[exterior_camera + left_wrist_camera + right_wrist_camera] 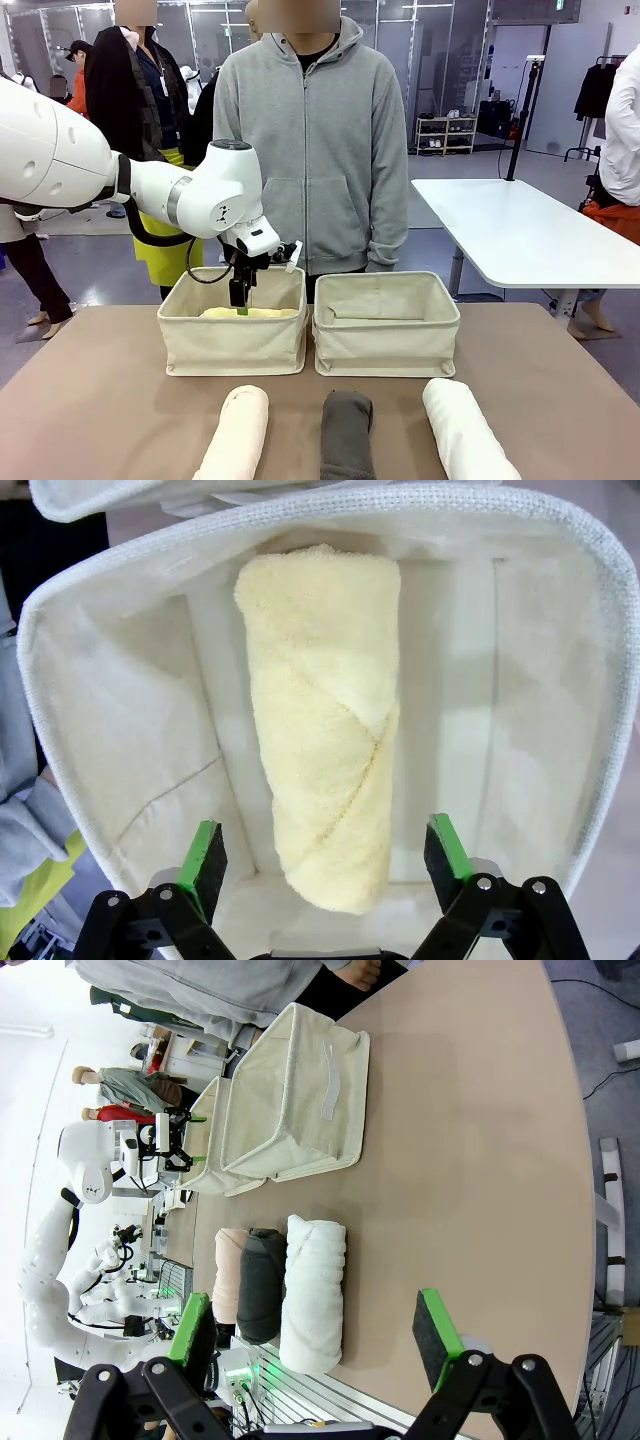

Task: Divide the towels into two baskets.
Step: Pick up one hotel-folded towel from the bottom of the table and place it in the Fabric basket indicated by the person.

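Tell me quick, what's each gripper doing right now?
Left gripper: open, holding nothing, poised at the pale yellow towel lying in the left basket.
Right gripper: open, holding nothing.

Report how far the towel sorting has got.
Done: the pale yellow towel lies in the left basket. In hand: nothing; the left gripper hangs open over it, fingers clear of its sides. Left: the cream towel, dark grey towel and white towel lie on the table.
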Robot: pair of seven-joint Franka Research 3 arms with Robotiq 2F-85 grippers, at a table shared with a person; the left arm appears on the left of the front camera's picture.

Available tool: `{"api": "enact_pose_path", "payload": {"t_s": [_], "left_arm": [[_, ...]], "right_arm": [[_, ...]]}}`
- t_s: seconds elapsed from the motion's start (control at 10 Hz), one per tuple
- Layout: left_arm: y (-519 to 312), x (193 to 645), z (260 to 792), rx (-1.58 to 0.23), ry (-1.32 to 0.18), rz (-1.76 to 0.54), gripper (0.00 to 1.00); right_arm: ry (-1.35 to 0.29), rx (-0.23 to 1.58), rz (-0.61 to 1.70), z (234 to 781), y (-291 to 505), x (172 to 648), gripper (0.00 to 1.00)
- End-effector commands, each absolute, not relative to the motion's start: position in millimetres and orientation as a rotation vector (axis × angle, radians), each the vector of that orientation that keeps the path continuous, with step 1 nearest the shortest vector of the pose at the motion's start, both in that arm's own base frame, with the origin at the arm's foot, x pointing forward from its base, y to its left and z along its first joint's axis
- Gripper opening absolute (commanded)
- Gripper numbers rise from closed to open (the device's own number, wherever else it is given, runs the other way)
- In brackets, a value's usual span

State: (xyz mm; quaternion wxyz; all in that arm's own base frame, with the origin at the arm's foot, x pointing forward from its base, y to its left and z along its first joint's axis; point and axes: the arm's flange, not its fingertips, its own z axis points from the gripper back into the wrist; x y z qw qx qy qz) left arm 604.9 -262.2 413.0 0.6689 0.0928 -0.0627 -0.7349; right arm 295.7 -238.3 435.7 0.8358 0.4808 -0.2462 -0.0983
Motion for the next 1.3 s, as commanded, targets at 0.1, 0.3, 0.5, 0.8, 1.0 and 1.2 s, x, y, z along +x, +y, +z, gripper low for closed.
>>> {"api": "enact_pose_path", "payload": {"t_s": [0.1, 0.3, 0.5, 0.8, 1.0, 1.2], "left_arm": [[-260, 607, 412, 0.21, -0.139, -1.658, 1.0], [-260, 607, 412, 0.21, -0.139, -1.658, 1.0], [-260, 607, 412, 0.21, -0.139, -1.658, 1.0], [-240, 597, 450, 0.062, -0.173, -1.561, 1.0], [-193, 572, 498, -0.033, -0.24, -1.461, 1.0], [-152, 552, 508, -0.223, -0.257, -1.368, 1.0]], "right_arm": [[-0.529, 1.019, -0.205, 438, -239, 294, 1.0], [-0.529, 1.019, -0.205, 438, -239, 294, 1.0], [-0.529, 1.019, -0.205, 438, -239, 294, 1.0], [-0.529, 1.019, -0.205, 438, -239, 294, 1.0], [-0.529, 1.019, -0.205, 438, -239, 294, 1.0], [-0.529, 1.019, -0.205, 438, -239, 294, 1.0]]}}
